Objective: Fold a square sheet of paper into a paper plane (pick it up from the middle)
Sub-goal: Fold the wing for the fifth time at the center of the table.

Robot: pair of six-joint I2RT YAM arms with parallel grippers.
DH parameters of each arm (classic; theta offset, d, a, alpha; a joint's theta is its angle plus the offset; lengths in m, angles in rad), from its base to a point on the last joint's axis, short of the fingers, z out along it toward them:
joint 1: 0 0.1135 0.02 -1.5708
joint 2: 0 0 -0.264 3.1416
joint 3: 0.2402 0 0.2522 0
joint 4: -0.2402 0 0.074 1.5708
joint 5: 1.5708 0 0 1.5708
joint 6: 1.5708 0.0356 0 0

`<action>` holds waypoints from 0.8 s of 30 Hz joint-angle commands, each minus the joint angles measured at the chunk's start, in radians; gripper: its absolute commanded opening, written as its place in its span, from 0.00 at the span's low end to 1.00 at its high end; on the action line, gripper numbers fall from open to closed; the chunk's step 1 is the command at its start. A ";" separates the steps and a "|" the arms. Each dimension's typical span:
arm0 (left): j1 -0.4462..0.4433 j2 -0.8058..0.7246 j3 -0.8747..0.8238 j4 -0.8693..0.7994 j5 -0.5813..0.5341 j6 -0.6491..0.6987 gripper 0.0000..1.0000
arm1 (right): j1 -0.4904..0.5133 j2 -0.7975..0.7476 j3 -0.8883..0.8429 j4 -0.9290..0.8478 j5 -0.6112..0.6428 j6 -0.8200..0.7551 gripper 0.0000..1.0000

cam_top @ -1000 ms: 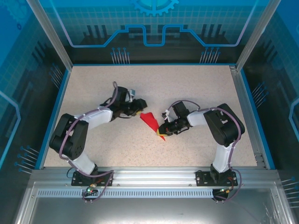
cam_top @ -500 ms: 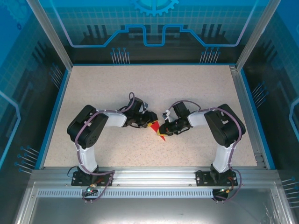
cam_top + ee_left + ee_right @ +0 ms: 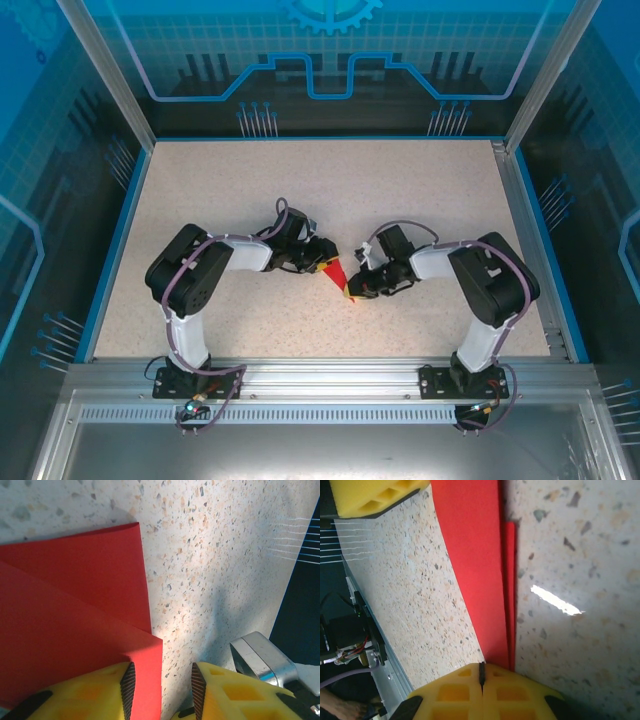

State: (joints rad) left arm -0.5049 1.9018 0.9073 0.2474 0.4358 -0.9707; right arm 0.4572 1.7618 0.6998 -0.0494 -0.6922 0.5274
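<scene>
The red sheet of paper (image 3: 338, 272) lies mid-table, folded into overlapping layers with a narrow pointed shape. My left gripper (image 3: 322, 258) sits over its upper-left end. In the left wrist view the paper (image 3: 75, 620) lies flat under the left finger, and the left gripper (image 3: 162, 680) is open, with the paper's edge and bare table in the gap. My right gripper (image 3: 352, 288) is at the lower-right tip. It is shut (image 3: 481, 672), pads together, tips resting on the narrow end of the paper (image 3: 475, 555), whose long flap curves slightly upward.
The speckled table (image 3: 230, 190) is bounded by a blue rim and glass walls. An aluminium rail (image 3: 320, 375) runs along the near edge by both arm bases. A silver metal part (image 3: 260, 655) shows beside my left fingers.
The left arm swung right onto the paper's upper end, now covering most of it, and its jaws narrowed a little. The right gripper shifted slightly right and nearer, still shut.
</scene>
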 commanded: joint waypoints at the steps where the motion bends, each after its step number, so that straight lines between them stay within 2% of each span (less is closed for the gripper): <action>1: 0.029 0.078 -0.017 -0.110 -0.103 0.005 0.39 | -0.008 0.004 -0.112 -0.176 0.072 0.031 0.00; 11: 0.033 0.079 -0.012 -0.120 -0.103 0.007 0.39 | -0.007 -0.091 -0.132 -0.284 0.149 0.034 0.00; 17: 0.032 0.066 -0.002 -0.111 -0.083 0.013 0.41 | -0.012 -0.217 -0.076 -0.351 0.177 0.008 0.00; 23: 0.013 -0.037 0.067 -0.199 -0.100 0.056 0.50 | -0.021 -0.321 0.005 -0.364 0.278 -0.016 0.02; 24: 0.006 -0.064 0.092 -0.249 -0.119 0.065 0.57 | -0.021 -0.334 0.016 -0.358 0.291 -0.019 0.06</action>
State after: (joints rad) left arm -0.5003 1.8923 0.9581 0.1699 0.4122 -0.9463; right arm 0.4541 1.4647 0.6674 -0.3637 -0.4671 0.5365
